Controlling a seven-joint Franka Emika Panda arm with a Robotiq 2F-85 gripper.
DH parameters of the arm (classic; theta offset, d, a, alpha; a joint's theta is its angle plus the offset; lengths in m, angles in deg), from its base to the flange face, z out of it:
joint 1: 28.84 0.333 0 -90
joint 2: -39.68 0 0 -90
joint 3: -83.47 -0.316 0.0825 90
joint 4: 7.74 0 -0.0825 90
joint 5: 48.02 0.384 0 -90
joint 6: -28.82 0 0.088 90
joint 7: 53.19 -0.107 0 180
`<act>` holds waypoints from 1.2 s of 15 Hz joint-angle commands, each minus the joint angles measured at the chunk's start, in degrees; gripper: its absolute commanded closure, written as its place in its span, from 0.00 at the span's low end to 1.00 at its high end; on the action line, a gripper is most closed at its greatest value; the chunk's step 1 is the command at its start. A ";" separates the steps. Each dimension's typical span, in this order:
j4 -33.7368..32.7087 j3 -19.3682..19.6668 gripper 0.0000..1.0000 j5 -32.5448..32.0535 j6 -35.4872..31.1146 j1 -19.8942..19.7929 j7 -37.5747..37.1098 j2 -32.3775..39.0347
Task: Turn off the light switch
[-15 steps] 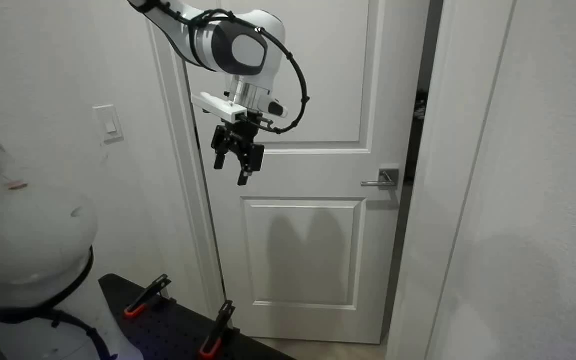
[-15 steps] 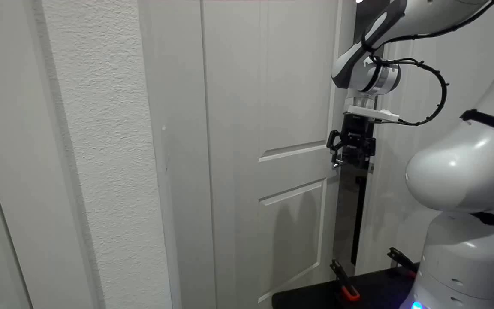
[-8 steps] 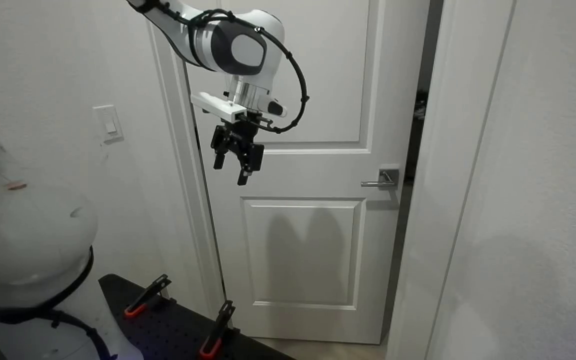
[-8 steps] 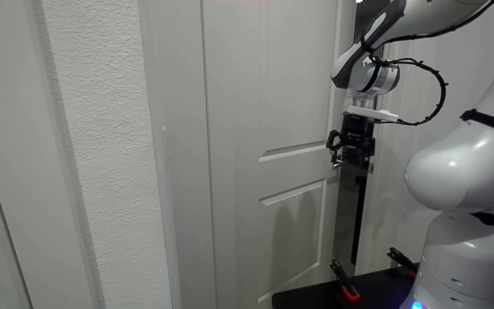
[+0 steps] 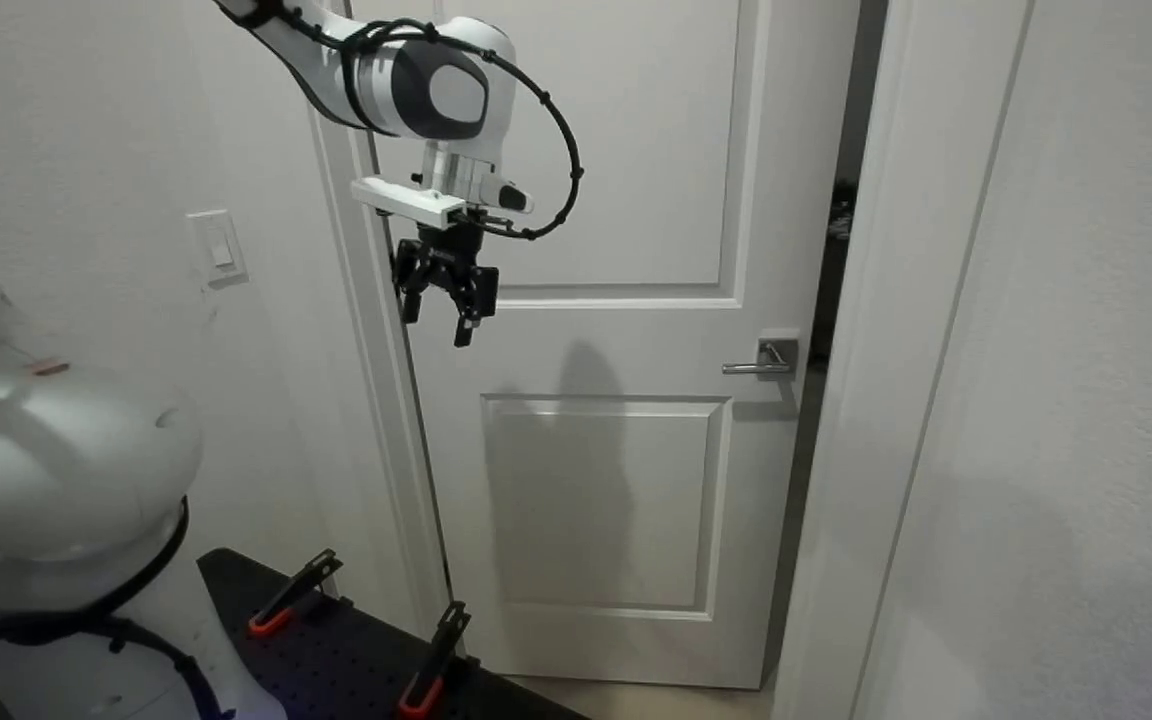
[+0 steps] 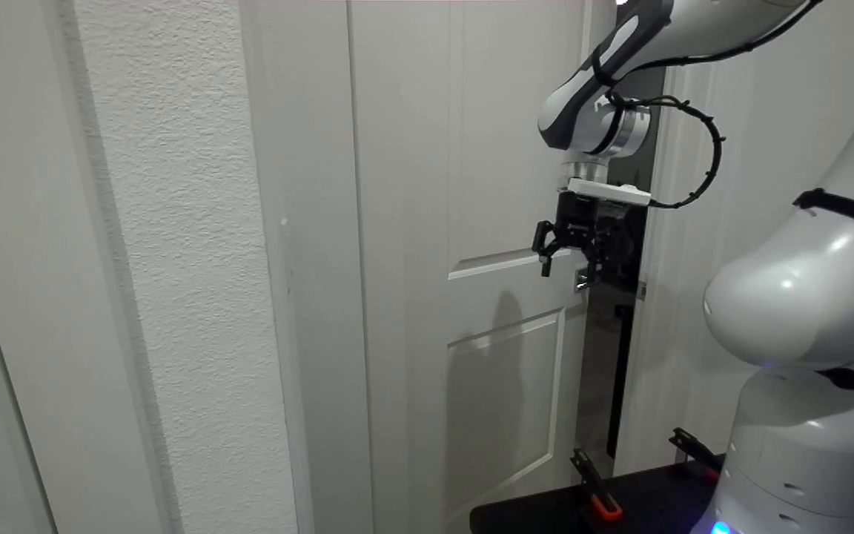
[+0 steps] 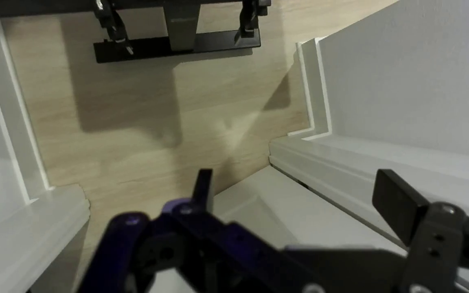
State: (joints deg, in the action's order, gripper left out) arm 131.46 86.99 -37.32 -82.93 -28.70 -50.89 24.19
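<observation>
The light switch [image 5: 220, 247], a small white wall plate with a rocker, is on the wall left of the door frame in an exterior view. It does not show in the wrist view or in the remaining exterior view. My gripper [image 5: 437, 322] hangs pointing down in front of the door's hinge side, to the right of the switch and a little lower in that picture, apart from it. In an exterior view the gripper [image 6: 568, 271] is near the door's handle edge. In the wrist view the gripper [image 7: 294, 183] has its fingers wide apart with nothing between them.
The white panelled door [image 5: 586, 350] stands slightly ajar, with a silver handle [image 5: 761, 367]. A black table [image 5: 336, 650] with red-and-black clamps [image 5: 296, 592] is below the arm. The door frame [image 5: 361, 300] lies between gripper and switch in that picture.
In the last half second my gripper has moved left and slightly up, toward the switch side, in one exterior picture, and left in the remaining one. Its shadow on the door changed. The fingers stay open.
</observation>
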 commanded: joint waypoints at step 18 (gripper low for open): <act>-5.12 -12.98 0.00 12.50 -6.60 16.33 17.50 -1.37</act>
State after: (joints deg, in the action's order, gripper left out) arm 125.31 74.89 -27.21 -87.37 -14.03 -36.51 24.80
